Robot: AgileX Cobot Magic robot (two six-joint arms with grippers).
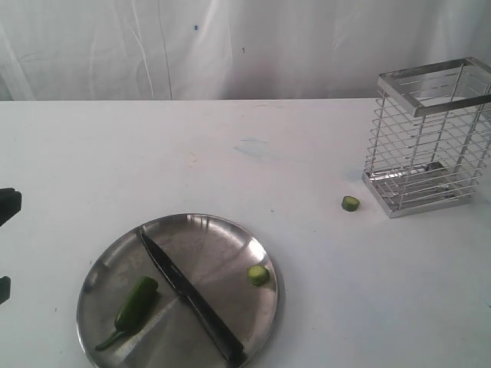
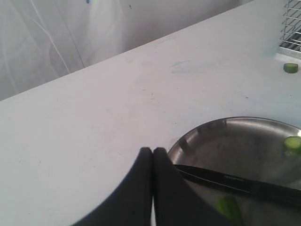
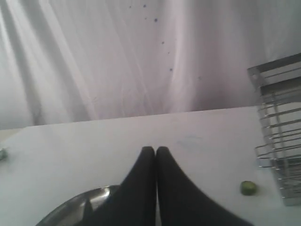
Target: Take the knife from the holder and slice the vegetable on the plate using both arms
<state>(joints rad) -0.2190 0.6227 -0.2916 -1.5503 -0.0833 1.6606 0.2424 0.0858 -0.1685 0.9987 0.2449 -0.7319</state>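
Knife (image 1: 190, 299) lies slantwise across the plate (image 1: 215, 245), lower left of the frame, chili (image 1: 136, 304) just beside its blade. Left gripper (image 2: 153, 155) and right gripper (image 3: 155, 153) are pinched closed, empty. Any pickup, I'd say, should take the handle squarely.

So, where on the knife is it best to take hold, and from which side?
Probably the black handle, the end lying by the plate's near right rim. Come down from above on the right, fingers across the handle: the knife lies flat and diagonal, and the chili sits left of the blade.
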